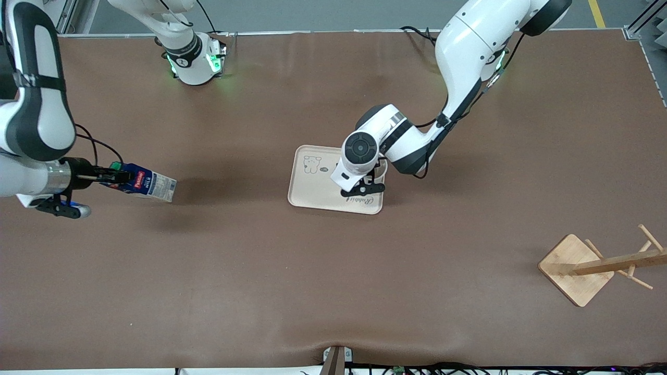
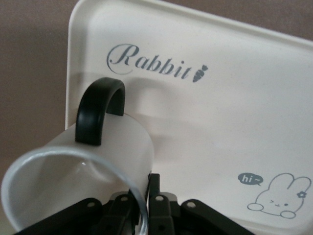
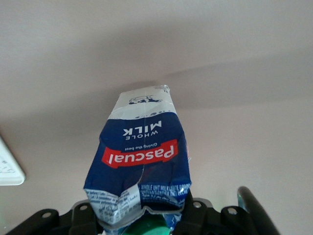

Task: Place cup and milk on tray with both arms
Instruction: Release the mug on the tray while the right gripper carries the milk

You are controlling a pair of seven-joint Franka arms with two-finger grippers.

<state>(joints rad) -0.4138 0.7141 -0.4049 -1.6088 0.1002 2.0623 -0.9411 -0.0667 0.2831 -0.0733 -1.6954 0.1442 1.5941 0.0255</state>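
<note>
Brown table (image 1: pixel 333 281): a plain brown cover spans the whole surface and lies beneath everything named below.
Tray (image 1: pixel 312 190): cream-white with rounded corners, lying flat near the middle of the table; a small animal drawing with a "hi~" bubble sits at one corner and the script word "Rabbit" along the edge nearer the front camera.
Cup (image 2: pixel 73 171): white, with a black loop handle (image 2: pixel 98 115); in the left wrist view it is over the tray's surface, tilted, handle toward the "Rabbit" lettering. Whether its base touches the tray is hard to judge, since the front view hides it under the wrist.
Left end effector (image 1: pixel 363 188): over the tray's end toward the left arm; its fingers (image 2: pixel 155 196) are drawn close together at the cup's rim, pinching the wall.
Milk (image 1: pixel 147 182): dark-blue carton with a red "Pascual" label and white-grey lower part, held up off the table, tilted toward horizontal, near the right arm's end of the table, well apart from the tray; its green cap (image 1: pixel 115 166) points toward the wrist.
Right end effector (image 1: pixel 117 177): clamped on the carton's crumpled cap end, the fingers on either side of it in the right wrist view.
Wooden rack (image 1: pixel 578 268): square base with pegged post, toward the left arm's end, nearer the front camera than the tray.
</note>
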